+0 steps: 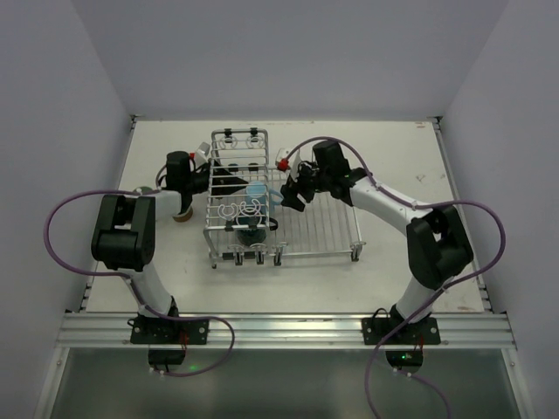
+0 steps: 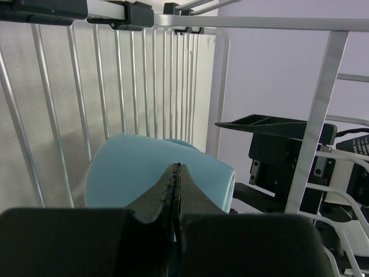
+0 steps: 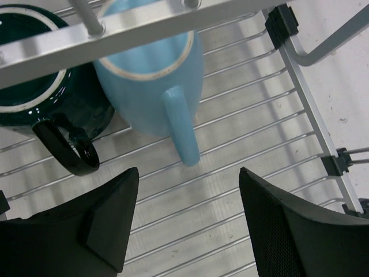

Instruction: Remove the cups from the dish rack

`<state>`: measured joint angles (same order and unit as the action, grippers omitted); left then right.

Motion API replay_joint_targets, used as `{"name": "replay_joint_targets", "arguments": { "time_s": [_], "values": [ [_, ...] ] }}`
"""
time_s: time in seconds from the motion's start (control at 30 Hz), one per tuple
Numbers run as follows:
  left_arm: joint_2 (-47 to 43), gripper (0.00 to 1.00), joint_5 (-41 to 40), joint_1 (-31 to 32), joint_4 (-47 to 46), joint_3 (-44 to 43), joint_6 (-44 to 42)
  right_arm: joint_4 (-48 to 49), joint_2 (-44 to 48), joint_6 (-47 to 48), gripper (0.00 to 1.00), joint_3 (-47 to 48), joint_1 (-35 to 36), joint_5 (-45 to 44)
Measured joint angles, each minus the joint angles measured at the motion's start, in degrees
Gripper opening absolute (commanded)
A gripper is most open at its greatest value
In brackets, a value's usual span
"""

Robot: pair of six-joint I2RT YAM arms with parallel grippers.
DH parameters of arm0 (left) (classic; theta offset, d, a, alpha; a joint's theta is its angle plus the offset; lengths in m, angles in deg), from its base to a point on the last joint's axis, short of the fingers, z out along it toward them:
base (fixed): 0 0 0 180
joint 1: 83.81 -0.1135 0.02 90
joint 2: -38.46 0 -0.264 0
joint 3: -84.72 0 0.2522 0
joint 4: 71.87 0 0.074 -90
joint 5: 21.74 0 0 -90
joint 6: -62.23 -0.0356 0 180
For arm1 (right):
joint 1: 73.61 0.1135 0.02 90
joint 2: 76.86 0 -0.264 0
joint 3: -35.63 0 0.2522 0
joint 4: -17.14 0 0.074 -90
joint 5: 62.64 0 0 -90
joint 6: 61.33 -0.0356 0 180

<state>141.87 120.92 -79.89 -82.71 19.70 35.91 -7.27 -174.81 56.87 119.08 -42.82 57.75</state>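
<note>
One light-blue mug (image 3: 151, 86) inside dish rack (image 3: 301, 86)

Soft, even, bright light from overhead; the bench (image 1: 393, 157) reads near white, with faint shadows under the dish rack (image 1: 319, 229). In the left wrist view, the left hand (image 2: 176, 173) at 6 o'clock is dark and blurred. In the right wrist view, the dish rack at 12 o'clock is out of focus, and the dark teal cup (image 3: 34, 63) at 10 o'clock shows a soft sheen.

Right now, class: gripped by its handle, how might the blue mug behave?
Likely rigid and chippable: the blue mug looks glazed ceramic. The glossy handle may slip. Held by the handle alone, its body may swing into the teal mug beside it.
</note>
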Motion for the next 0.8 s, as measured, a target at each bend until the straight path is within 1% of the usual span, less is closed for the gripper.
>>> {"name": "replay_joint_targets", "arguments": {
  "time_s": [0.1,0.17,0.2,0.23,0.37,0.43,0.6,0.8],
  "values": [
    [0.00,0.00,0.31,0.00,-0.35,0.00,0.26,-0.83,-1.53,0.44,0.65,2.21,0.00,0.74],
    [0.07,0.00,0.50,0.00,-0.68,0.00,0.28,-1.84,-2.58,0.92,0.64,3.72,0.00,0.94],
    [0.09,0.00,0.57,0.00,-0.81,0.00,0.31,-2.03,-2.97,1.05,0.61,4.22,0.00,1.07],
    [0.13,0.00,0.66,0.00,-0.90,0.00,0.37,-2.29,-3.52,1.33,0.59,4.83,0.00,1.25],
    [0.37,0.00,0.79,0.00,-1.46,0.00,0.76,-2.93,-5.84,1.77,0.57,6.27,0.00,2.21],
    [0.52,0.00,0.90,0.00,-1.57,0.00,0.85,-3.54,-6.60,1.86,0.54,6.34,0.00,2.51],
    [0.83,0.00,0.98,0.00,-1.62,0.00,1.31,-4.55,-7.74,1.88,0.54,6.47,0.00,3.82],
    [0.83,0.00,1.03,0.00,-2.08,0.00,1.79,-5.03,-8.61,1.86,0.50,7.52,0.07,5.62]
  ]
}}
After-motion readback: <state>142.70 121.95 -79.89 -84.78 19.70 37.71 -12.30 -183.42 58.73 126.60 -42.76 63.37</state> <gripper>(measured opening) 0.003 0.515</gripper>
